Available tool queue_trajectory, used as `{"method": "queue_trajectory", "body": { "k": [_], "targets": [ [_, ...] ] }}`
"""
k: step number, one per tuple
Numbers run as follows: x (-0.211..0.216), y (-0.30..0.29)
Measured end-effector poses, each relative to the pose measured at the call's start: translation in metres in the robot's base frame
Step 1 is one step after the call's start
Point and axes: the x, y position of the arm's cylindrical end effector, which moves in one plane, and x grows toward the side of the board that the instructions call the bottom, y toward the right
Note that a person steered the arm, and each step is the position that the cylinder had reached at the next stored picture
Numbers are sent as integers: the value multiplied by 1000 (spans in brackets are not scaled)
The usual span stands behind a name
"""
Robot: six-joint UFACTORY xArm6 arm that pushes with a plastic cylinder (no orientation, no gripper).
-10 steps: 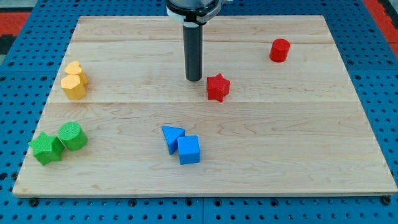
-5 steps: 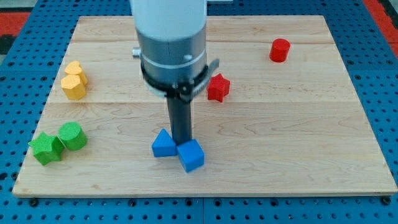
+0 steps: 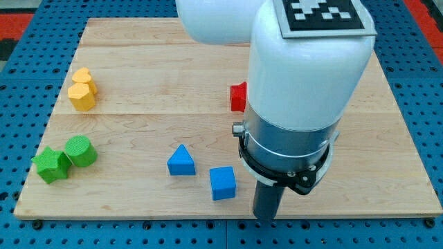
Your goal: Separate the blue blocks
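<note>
A blue triangular block [image 3: 181, 161] lies low on the wooden board [image 3: 138, 76], left of centre. A blue cube [image 3: 223, 183] lies a little to its lower right, with a small gap between them. My tip [image 3: 266, 216] is at the board's bottom edge, just right of the blue cube and not touching it. The white arm body covers much of the board's right half.
A red star block [image 3: 239, 97] is half hidden behind the arm. A yellow heart block [image 3: 82, 77] and a yellow hexagonal block [image 3: 82, 97] sit together at the left. A green star block [image 3: 50, 164] and a green cylinder [image 3: 80, 150] sit at the lower left.
The rod came down between the two blue blocks and pushed them apart, then moved to the bottom right of the cube. The arm now hides the red cylinder.
</note>
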Motion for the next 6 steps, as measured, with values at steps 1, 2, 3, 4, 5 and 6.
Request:
{"method": "queue_trajectory", "body": {
  "k": [1,2,3,4,5,6],
  "targets": [
    [-1,0],
    [-1,0],
    [-1,0],
    [1,2],
    [1,1],
    [0,1]
  ]
}}
